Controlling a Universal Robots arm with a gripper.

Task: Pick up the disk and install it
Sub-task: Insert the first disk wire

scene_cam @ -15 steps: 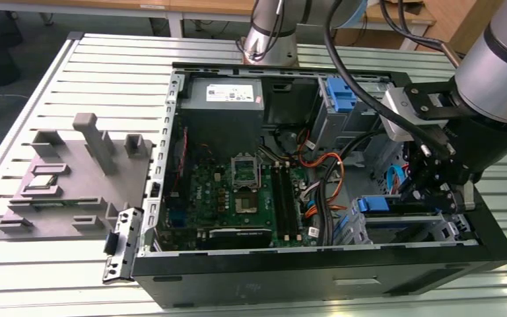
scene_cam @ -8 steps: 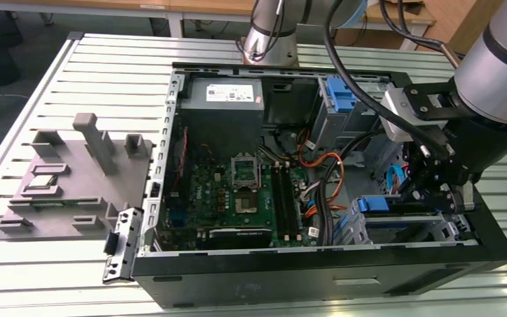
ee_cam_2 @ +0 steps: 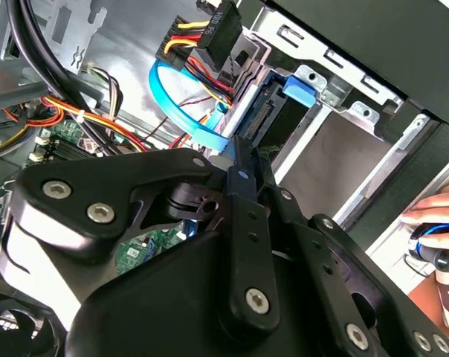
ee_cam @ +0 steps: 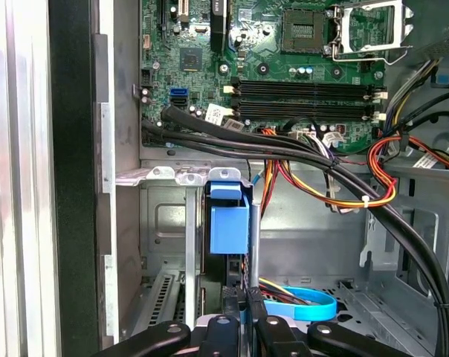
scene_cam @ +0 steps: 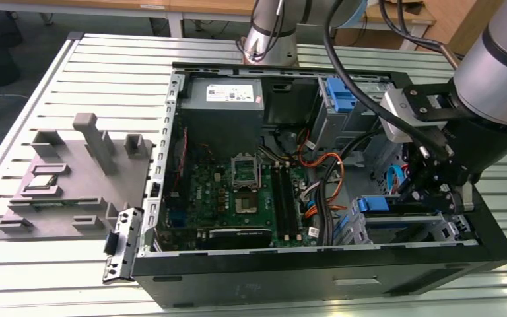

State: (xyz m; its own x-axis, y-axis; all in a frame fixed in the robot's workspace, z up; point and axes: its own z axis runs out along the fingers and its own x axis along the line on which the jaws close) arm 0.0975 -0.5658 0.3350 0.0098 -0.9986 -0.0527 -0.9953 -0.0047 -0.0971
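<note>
The disk (scene_cam: pixel 384 204) sits in the drive cage (scene_cam: pixel 412 228) at the near corner of the open computer case, on the exterior view's right. Its blue side rail faces up. In the first wrist view the disk (ee_cam: pixel 230 223) stands edge-on in the cage slot, with a blue tab on its end. In the second wrist view its connector end (ee_cam_2: pixel 271 108) lies just past my fingertips. My gripper (scene_cam: pixel 421 198) hangs over the cage. The gripper (ee_cam: pixel 243 299) looks shut, with its tips (ee_cam_2: pixel 238 149) at the disk's rear edge; whether they touch it is unclear.
A light-blue flat cable (ee_cam_2: pixel 183 111) and bundled power wires (ee_cam: pixel 343 186) run beside the gripper. The motherboard (scene_cam: pixel 236 191) and power supply (scene_cam: pixel 225 96) fill the case. Blue brackets (scene_cam: pixel 346 99) sit in the upper bay. A grey fixture (scene_cam: pixel 68 178) lies left of the case. A hand (ee_cam_2: pixel 436 212) rests outside it.
</note>
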